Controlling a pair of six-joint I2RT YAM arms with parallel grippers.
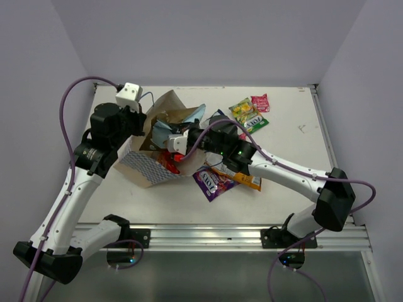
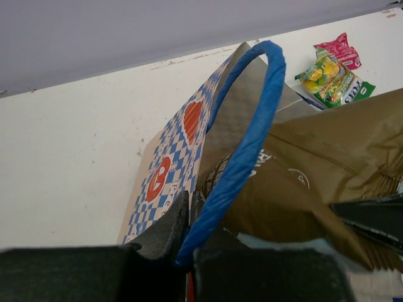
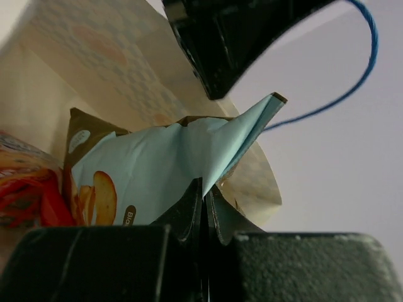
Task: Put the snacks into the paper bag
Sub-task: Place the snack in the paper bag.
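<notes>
Two pincers clamped, left (image 2: 189, 236) on bag handle (image 2: 252, 132), right (image 3: 204, 207) on light-blue bag (image 3: 170, 170).

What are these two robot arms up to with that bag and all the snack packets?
They are packing snacks into the paper bag. The left fingers pinch the bag's blue cord handle, holding it open. The right fingers grip a light-blue bag and have it at the bag's mouth. A purple pack, an orange chip bag and small packs lie on the table.
</notes>
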